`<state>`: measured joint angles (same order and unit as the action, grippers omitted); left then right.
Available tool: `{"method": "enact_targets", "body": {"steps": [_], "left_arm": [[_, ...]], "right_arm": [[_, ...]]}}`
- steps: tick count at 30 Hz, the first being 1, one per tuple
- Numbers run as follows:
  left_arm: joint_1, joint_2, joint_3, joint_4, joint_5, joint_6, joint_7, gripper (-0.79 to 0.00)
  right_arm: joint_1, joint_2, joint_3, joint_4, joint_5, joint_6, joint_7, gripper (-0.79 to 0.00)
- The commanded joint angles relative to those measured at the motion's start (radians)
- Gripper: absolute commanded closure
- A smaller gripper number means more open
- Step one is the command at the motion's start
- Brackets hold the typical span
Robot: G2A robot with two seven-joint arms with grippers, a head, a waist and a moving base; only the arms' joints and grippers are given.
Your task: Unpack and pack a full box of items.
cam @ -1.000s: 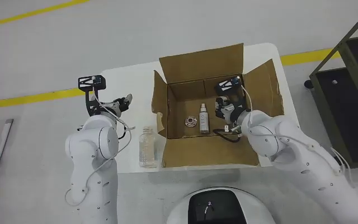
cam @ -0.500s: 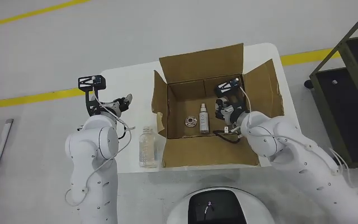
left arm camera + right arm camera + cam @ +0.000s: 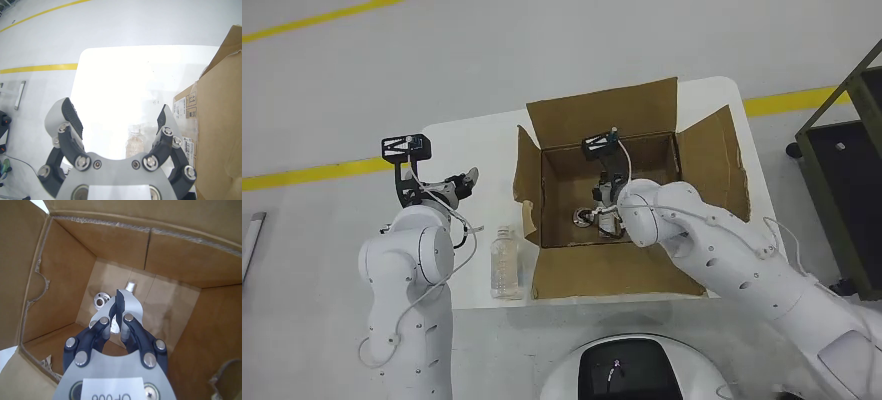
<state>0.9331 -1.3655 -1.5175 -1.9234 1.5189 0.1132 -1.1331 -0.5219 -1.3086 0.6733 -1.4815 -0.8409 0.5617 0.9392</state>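
An open cardboard box (image 3: 602, 110) stands on the white table (image 3: 477, 145). On its floor lie a small spray bottle (image 3: 131, 286) with a white cap and a round metal flange (image 3: 100, 301), (image 3: 582, 215). My right gripper (image 3: 118, 294), (image 3: 604, 195) is lowered into the box, shut and empty, just above the spray bottle and beside the flange; it hides most of the bottle. A clear plastic bottle (image 3: 505, 262), (image 3: 135, 144) lies on the table left of the box. Above the table's left part my left gripper (image 3: 115, 106), (image 3: 464, 180) hangs open, holding nothing.
The box flaps stand outward on all sides, and its side wall (image 3: 217, 113) rises close beside the clear bottle. A dark cart (image 3: 852, 150) stands on the floor to the right. Bare tabletop lies left of the box.
My right arm has swung left across the box, from its right side to above the spray bottle and flange. The left arm has kept still.
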Motion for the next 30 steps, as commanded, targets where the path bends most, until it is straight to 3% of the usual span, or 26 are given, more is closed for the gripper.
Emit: {"method": "enact_targets", "body": {"steps": [1,10,12,23,24,30], "left_arm": [[0.000,0.000,0.000,0.000,0.000,0.000,0.000,-0.785],[0.000,0.000,0.000,0.000,0.000,0.000,0.000,-0.785],[0.000,0.000,0.000,0.000,0.000,0.000,0.000,-0.785],[0.000,0.000,0.000,0.000,0.000,0.000,0.000,-0.785],[0.000,0.000,0.000,0.000,0.000,0.000,0.000,-0.785],[0.000,0.000,0.000,0.000,0.000,0.000,0.000,-0.785]], "right_arm": [[0.014,-0.017,-0.032,0.037,-0.006,0.012,0.002,0.000],[0.057,-0.067,-0.082,0.133,-0.036,0.031,0.019,-0.022],[0.058,-0.069,-0.082,0.135,-0.036,0.025,0.025,-0.693],[0.058,-0.069,-0.082,0.135,-0.036,0.025,0.025,-0.693],[0.055,-0.069,-0.083,0.135,-0.039,0.020,0.021,-0.785],[0.050,-0.071,-0.083,0.118,-0.128,0.018,0.070,-0.785]]}}
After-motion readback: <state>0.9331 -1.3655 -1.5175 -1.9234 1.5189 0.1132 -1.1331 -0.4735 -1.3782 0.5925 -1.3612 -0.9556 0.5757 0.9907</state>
